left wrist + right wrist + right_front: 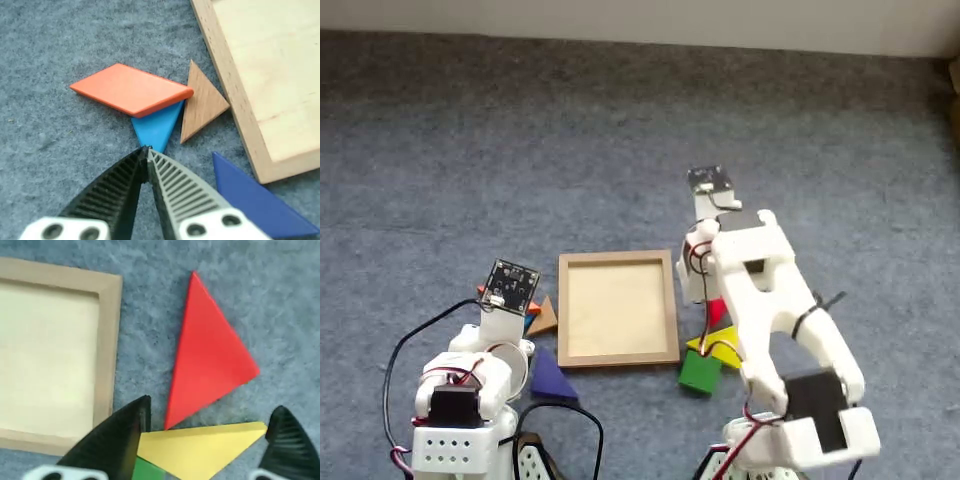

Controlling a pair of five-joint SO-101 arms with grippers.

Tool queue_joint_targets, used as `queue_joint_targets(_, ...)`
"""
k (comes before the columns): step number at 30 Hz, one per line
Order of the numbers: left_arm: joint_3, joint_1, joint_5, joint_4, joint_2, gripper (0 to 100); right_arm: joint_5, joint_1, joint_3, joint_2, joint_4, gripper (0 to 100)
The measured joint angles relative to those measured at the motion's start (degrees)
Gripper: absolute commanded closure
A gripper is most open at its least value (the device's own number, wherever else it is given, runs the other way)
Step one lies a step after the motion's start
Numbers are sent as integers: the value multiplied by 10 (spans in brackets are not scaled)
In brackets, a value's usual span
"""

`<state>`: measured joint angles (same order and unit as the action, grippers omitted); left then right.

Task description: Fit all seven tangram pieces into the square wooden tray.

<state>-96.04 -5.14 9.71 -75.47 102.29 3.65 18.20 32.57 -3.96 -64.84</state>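
Note:
The square wooden tray [617, 261] lies on the carpet between the two arms with no piece inside. Beside its left edge lie an orange parallelogram [131, 90], a light blue triangle [157, 127], a plain wooden triangle [202, 102] and a dark blue triangle [255, 200]. My left gripper [146, 150] is shut, its tips at the corner of the light blue triangle. By the tray's right edge lie a red triangle [210, 355], a yellow triangle [200, 447] and a green piece [700, 372]. My right gripper [212, 412] hangs open over the yellow triangle and the red triangle's lower corner.
Grey carpet covers the whole table. The right arm [770, 300] stretches over the pieces to the right of the tray. The orange parallelogram overlaps the light blue triangle, and the wooden triangle touches the tray rim [239, 107].

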Motion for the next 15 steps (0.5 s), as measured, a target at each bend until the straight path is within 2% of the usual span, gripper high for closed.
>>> queue_joint_targets(5, 0, 0, 0, 0, 0, 993, -1, 0, 0, 53, 25, 641)
queue_joint_targets(15, 0, 0, 0, 0, 0, 993, -1, -4, 0, 55, 56, 654)
